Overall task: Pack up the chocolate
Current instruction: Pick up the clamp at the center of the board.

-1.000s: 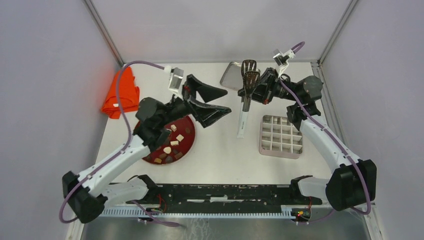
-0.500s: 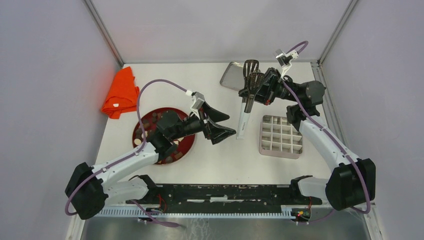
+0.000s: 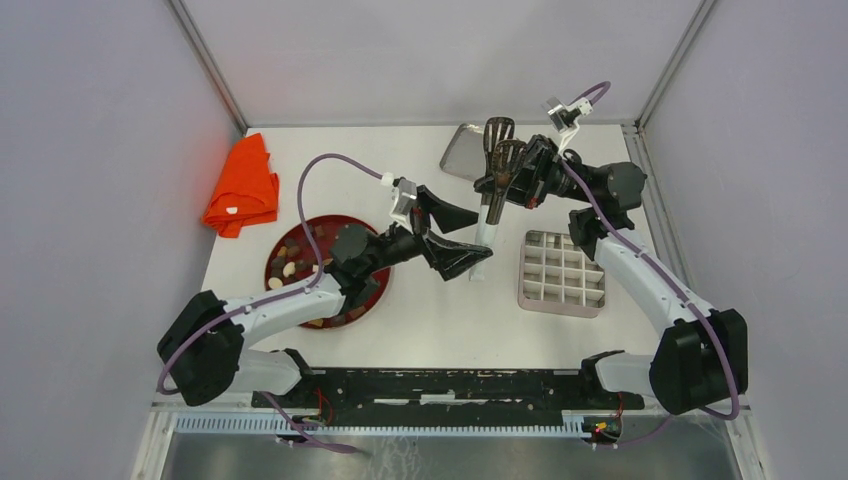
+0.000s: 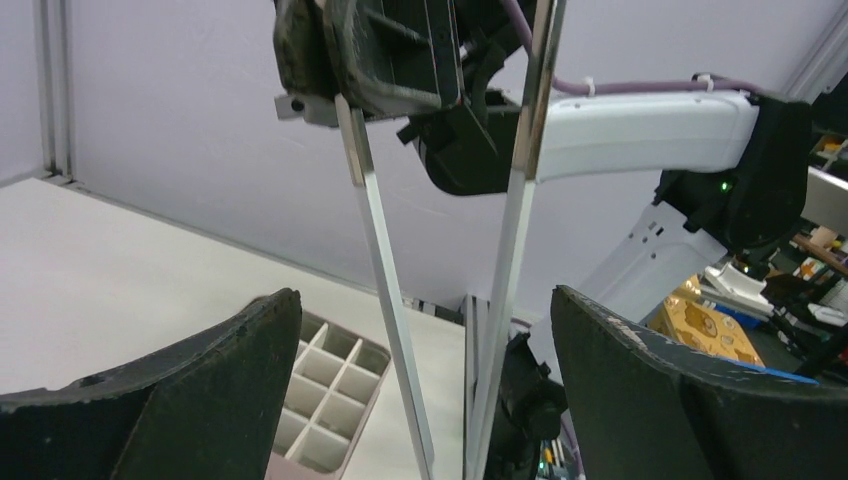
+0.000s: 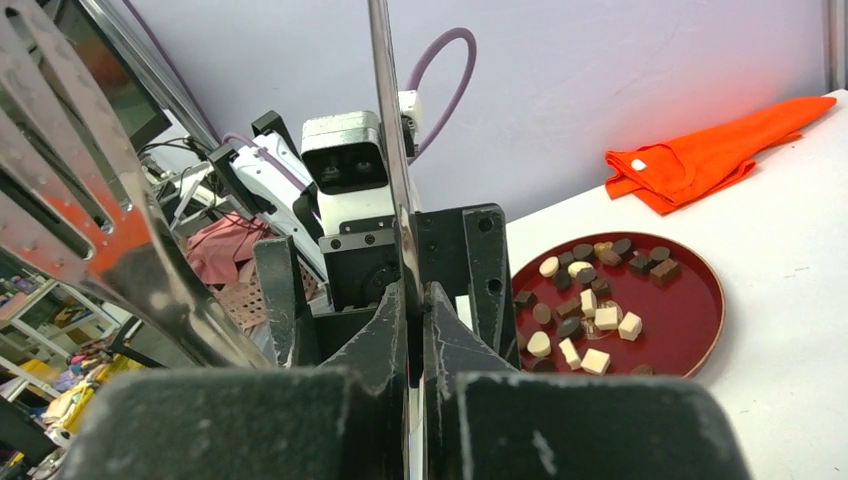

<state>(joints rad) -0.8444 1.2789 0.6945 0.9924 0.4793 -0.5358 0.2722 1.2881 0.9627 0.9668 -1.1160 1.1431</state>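
The chocolate (image 3: 290,268) lies on the red plate (image 3: 320,219), at the left of the worktop (image 3: 430,310). The right gripper (image 3: 508,183) pinches tongs (image 3: 497,150) whose joined end points to the near edge. The spread left gripper (image 3: 483,236) has come down there from higher up.

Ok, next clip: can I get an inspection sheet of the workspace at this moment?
Surface: white table, no spills seen.
Job's things: chocolate lies on the red plate; compartment tray shows no piece in it; tongs are held off the table.
Clutter: orange cloth at the far left; metal tray at the far edge.
Grippers: right gripper shut on the tongs; left gripper open, with the tongs' arms between its fingers.
Cables: purple cable arches over the left arm; second purple cable runs along the right arm.
Surroundings: grey walls; shelves and clutter beyond them.
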